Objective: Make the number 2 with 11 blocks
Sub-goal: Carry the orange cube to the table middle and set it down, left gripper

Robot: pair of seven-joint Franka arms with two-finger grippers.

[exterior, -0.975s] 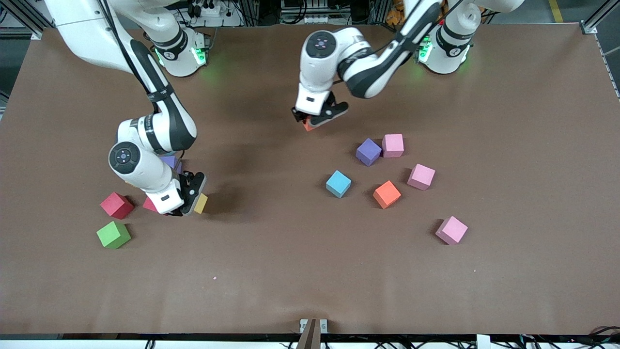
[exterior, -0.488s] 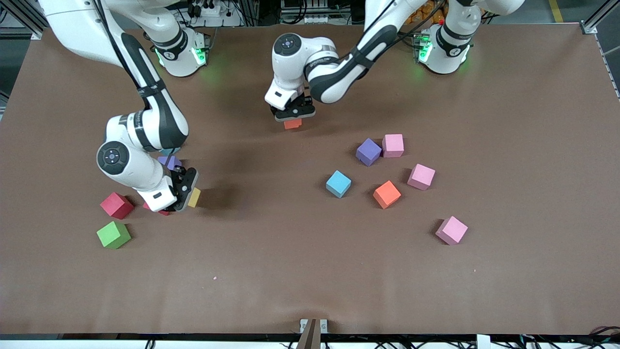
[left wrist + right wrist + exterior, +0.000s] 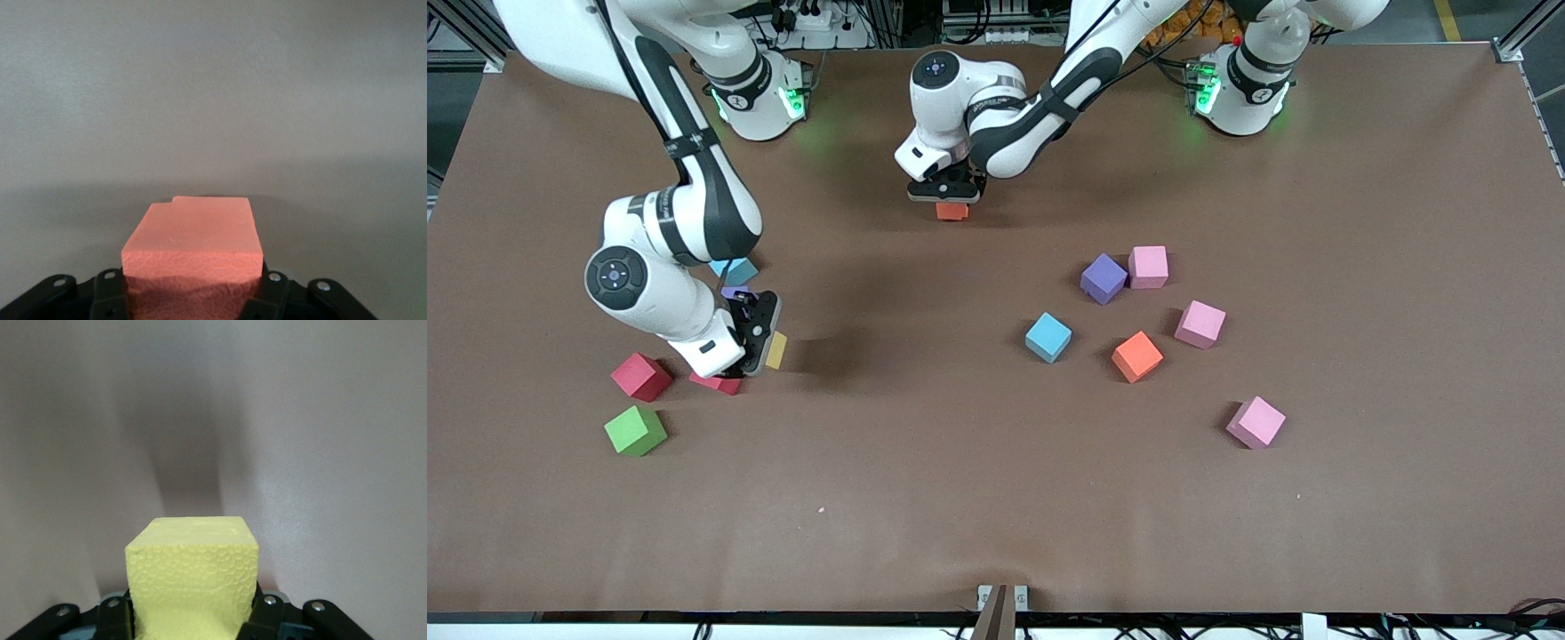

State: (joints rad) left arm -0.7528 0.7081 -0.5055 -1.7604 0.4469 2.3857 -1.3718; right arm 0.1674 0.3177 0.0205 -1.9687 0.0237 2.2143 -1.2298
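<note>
- So far no number 2 stands anywhere; the blocks lie scattered across the table (image 3: 996,498).
- The left gripper (image 3: 947,191) pinches an orange block (image 3: 951,211) over the table's robot-side edge, mid-length.
- The right gripper (image 3: 751,342) pinches a yellow block (image 3: 776,350) toward the right arm's end.
- All eleven placements remain.

Matte, pebbled foam blocks (image 3: 192,577) on a smooth matte brown tabletop (image 3: 996,498)

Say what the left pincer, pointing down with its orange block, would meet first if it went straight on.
Probably bare table: the left pincer holds its orange block over open tabletop, no other block beneath it.
</note>
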